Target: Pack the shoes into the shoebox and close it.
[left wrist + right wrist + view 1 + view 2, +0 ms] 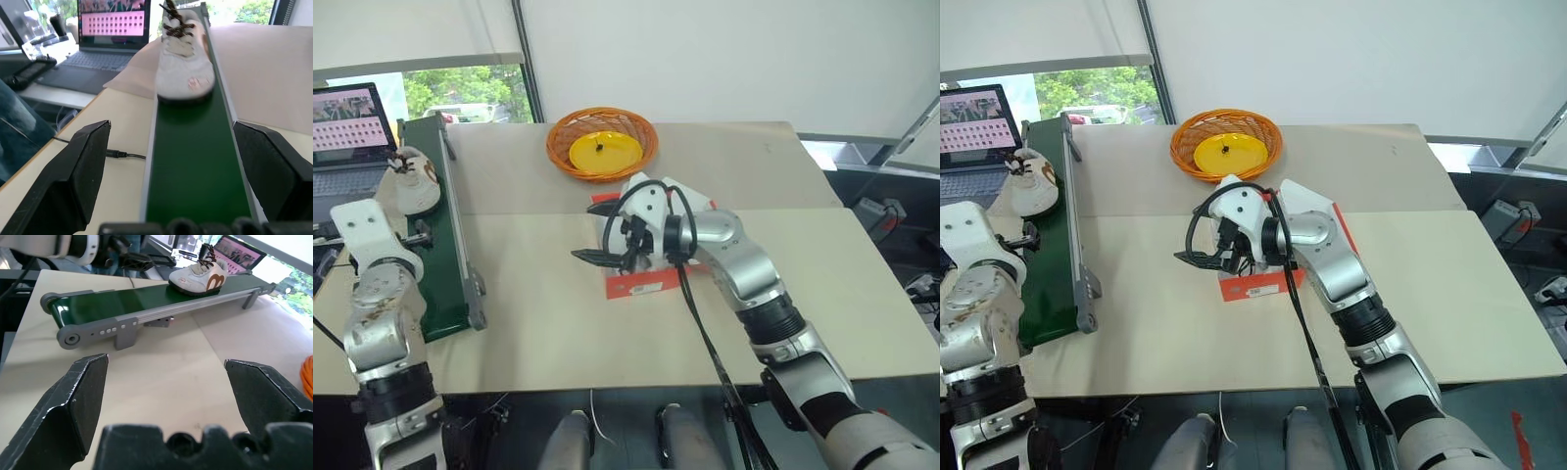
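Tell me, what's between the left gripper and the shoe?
Only bare green belt. The left wrist view shows the open left gripper astride it, the shoe further along, nothing between.
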### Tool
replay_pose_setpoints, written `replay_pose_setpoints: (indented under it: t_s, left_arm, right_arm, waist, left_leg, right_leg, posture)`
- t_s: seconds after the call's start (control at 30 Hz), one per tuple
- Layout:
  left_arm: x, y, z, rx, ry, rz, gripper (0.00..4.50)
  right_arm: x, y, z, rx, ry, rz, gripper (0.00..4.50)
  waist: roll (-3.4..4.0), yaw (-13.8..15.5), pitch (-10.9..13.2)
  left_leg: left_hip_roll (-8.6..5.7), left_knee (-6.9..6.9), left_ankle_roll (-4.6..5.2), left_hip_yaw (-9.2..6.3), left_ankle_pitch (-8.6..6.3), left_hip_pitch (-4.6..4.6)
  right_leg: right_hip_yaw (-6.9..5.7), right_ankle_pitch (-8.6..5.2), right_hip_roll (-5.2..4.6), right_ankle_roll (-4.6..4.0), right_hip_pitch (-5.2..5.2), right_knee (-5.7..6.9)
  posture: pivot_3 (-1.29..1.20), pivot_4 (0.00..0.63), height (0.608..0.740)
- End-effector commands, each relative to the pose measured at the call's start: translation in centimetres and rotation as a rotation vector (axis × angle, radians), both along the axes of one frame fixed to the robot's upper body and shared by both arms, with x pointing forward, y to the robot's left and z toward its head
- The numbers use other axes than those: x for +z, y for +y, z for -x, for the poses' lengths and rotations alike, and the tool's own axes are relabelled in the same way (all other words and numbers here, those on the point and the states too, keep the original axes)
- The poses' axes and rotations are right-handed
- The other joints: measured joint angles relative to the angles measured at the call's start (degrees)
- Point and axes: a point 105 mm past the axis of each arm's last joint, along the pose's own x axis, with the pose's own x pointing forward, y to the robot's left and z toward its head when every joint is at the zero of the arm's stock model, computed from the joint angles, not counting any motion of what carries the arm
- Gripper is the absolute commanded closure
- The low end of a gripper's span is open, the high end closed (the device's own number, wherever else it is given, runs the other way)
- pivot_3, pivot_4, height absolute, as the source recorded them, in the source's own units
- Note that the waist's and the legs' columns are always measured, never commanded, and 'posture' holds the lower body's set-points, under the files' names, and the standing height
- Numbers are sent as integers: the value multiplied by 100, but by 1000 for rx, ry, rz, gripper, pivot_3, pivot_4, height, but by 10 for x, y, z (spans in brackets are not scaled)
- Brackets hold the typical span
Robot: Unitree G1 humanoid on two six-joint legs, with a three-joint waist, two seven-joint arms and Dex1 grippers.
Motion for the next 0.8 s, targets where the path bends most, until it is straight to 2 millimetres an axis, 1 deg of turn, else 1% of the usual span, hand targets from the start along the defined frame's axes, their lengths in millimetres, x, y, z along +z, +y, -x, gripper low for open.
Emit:
replay_pose_setpoints:
  t_s: [0.03, 0.13, 0.27, 0.43, 0.57, 0.63, 0.7, 0.73, 0.77, 0.8]
  left_arm:
    - [23, 9, -7, -18, -54, -36, 242]
    - [26, 12, -12, -30, -55, -28, 242]
    - [22, 11, -19, -47, -42, -12, 242]
    - [17, 18, -26, -38, -34, 46, 242]
    - [6, 19, -30, -31, 1, 102, 242]
    - [2, 17, -32, -39, 16, 124, 242]
    - [-3, 12, -34, -55, 26, 166, 740]
    - [-6, 9, -34, -63, 36, 179, 833]
    - [-7, 7, -34, -64, 35, 195, 1252]
    - [-8, 5, -35, -70, 30, 213, 1550]
  right_arm:
    - [-1, -3, 2, -4, -4, 55, 17]
    - [-3, -7, -2, -38, -7, 66, 17]
    - [-4, -12, -5, -72, -21, 75, 17]
    - [-3, -17, -6, -100, -15, 70, 17]
    - [-2, -20, -7, -118, -13, 74, 17]
    - [-2, -23, -7, -129, -17, 76, 17]
    - [-1, -24, -8, -139, -19, 74, 0]
    - [-1, -25, -8, -144, -20, 72, 0]
    - [0, -25, -8, -148, -20, 71, 0]
    - [0, -26, -8, -152, -22, 70, 0]
  waist:
    - [0, -1, 0]
    - [0, 0, 0]
    - [0, -6, 0]
    - [-1, -9, 0]
    - [-1, -7, -1]
    - [-1, -8, -1]
    - [-1, -11, -1]
    - [-1, -10, -1]
    - [-1, -8, -1]
    - [-1, -4, -1]
  left_leg:
    - [-1, 0, 0, 1, 0, 0]
    - [0, 0, 0, 0, 0, -1]
    - [-1, -2, 0, 0, 0, 0]
    - [0, -2, 0, 0, 0, -1]
    - [-1, -2, 0, 0, 0, -2]
    - [-2, -2, 0, 1, 0, -1]
    - [-2, -2, 0, 1, 0, -2]
    - [-2, -2, 0, 1, 0, -2]
    - [-2, -2, 0, 1, 0, -2]
    - [-2, -2, 0, 0, 0, -2]
  right_leg:
    - [0, 0, -1, 0, -1, 0]
    - [0, 0, -1, 0, -3, 0]
    - [0, 0, -2, 0, -4, 0]
    - [0, 0, -2, 0, -6, 2]
    - [-1, 0, -4, 0, -5, 2]
    - [-1, 0, -5, 0, -6, 2]
    - [-1, 0, -5, 0, -7, 2]
    - [0, 0, -5, 0, -7, 2]
    - [0, 0, -5, 0, -6, 2]
    - [-1, 0, -5, 0, -6, 3]
  posture:
    - [0, 150, 739]
    - [0, 150, 739]
    - [0, 150, 739]
    - [0, 150, 739]
    - [0, 150, 739]
    - [0, 150, 739]
    - [0, 150, 739]
    - [0, 150, 739]
    - [0, 150, 739]
    - [0, 150, 739]
